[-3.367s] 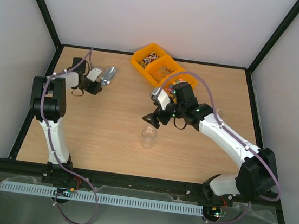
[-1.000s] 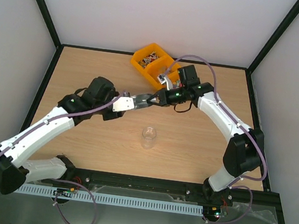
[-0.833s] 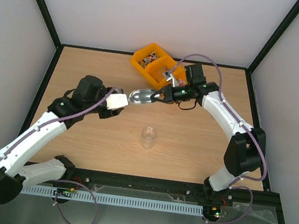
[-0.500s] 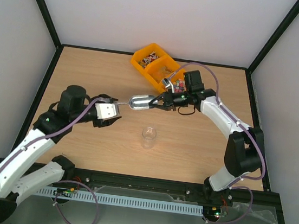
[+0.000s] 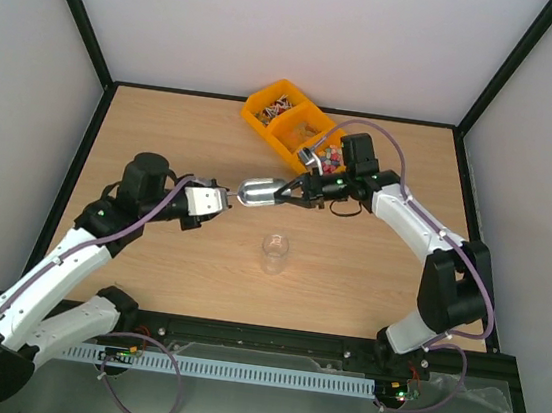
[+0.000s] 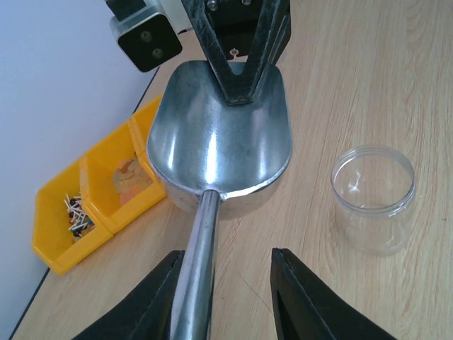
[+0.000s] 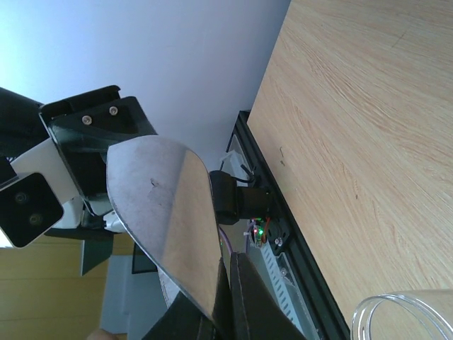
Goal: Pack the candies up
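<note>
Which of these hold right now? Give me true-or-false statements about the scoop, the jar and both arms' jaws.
1. The scoop is empty. True.
2. The jar already holds sweets. False: it stands upright on the table with nothing in it.
3. The right gripper has its jaws closed on the rim of the scoop's bowl. True.
4. The left gripper is clamped tight on the handle. False: its jaws are open, with the handle lying between them.
5. Candies lie in the yellow bins at the far side of the table. True.
</note>
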`<move>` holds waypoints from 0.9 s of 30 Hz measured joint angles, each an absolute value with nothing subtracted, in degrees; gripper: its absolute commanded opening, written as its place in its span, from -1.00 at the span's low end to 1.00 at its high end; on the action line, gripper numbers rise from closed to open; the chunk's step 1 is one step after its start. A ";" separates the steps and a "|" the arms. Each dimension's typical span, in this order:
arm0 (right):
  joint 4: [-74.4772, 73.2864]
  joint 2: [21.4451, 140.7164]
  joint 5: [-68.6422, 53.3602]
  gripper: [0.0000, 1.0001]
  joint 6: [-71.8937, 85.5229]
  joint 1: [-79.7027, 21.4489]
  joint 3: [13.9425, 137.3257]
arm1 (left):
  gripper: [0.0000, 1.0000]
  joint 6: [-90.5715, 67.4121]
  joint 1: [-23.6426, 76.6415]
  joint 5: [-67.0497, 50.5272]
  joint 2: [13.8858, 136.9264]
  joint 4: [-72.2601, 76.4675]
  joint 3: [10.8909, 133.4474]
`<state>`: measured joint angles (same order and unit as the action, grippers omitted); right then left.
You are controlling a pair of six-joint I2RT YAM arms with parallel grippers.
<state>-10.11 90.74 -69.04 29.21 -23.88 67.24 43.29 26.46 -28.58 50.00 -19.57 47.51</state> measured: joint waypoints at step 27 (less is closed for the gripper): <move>-9.87 90.76 -69.01 -0.97 29.04 -25.26 66.65 | -0.95 41.63 27.20 -28.82 51.64 -18.85 47.97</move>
<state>-9.87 90.76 -69.01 29.04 -25.26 66.65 41.63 27.20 -28.82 51.64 -18.85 47.97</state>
